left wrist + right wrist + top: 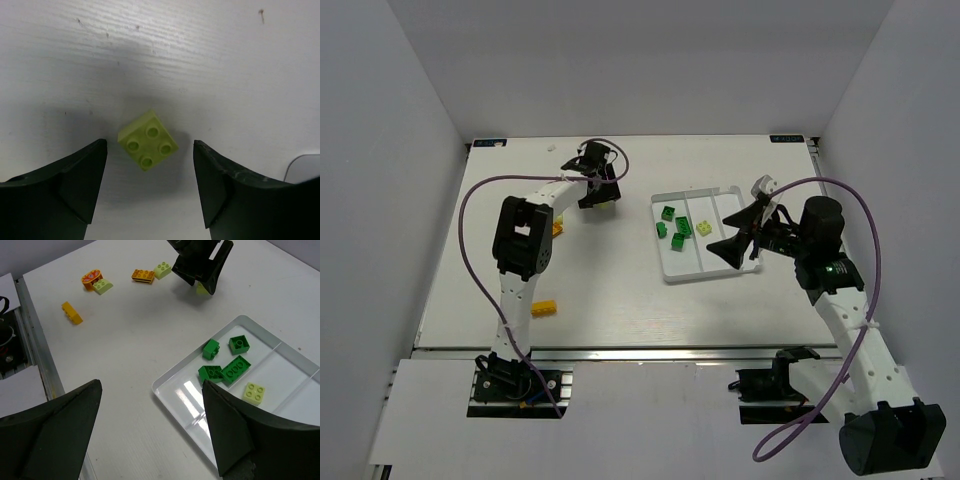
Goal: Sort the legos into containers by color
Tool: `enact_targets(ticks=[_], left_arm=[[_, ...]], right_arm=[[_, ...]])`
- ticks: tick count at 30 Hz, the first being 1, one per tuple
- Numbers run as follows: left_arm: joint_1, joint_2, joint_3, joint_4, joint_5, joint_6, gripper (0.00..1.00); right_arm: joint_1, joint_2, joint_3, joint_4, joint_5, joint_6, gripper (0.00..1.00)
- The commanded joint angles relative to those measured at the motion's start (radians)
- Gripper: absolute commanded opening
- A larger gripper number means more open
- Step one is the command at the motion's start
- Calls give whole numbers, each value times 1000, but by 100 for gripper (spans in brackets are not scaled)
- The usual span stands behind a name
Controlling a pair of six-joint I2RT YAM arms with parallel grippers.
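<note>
My left gripper [600, 193] is open and hangs low over a pale yellow-green brick [148, 140], which lies on the table between its fingers without touching them. The brick also shows in the right wrist view [202, 288]. The white tray [672, 270] holds several dark green bricks [677, 228] in its left compartment and one pale yellow-green brick [705, 228] in the middle one. My right gripper [740, 230] is open and empty above the tray's near right part. Loose bricks lie at the left: orange-yellow ones [143, 276] [73, 312] and pale ones [162, 270] [102, 286].
An orange rounded piece [92, 279] sits beside one pale brick. One orange-yellow brick [546, 307] lies alone near the table's front left. The tray's corner [305, 167] shows at the right edge of the left wrist view. Grey walls enclose the table.
</note>
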Motion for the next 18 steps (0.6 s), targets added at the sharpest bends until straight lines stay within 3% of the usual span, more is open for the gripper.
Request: enact_targets(ticks=[1, 7, 11, 16, 18], left_arm=[[15, 7, 60, -33, 29, -48, 79], [26, 33, 60, -22, 52, -81, 70], [26, 22, 37, -13, 75, -80, 54], [26, -12, 1, -16, 81, -51, 44], [26, -30, -13, -15, 86, -25, 32]], right_arm=[[-7, -26, -5, 57, -32, 1, 86], [-4, -37, -11, 57, -21, -2, 85], [-7, -33, -14, 63, -7, -4, 85], [-7, -29, -20, 69, -4, -4, 84], [-10, -27, -24, 72, -1, -5, 84]])
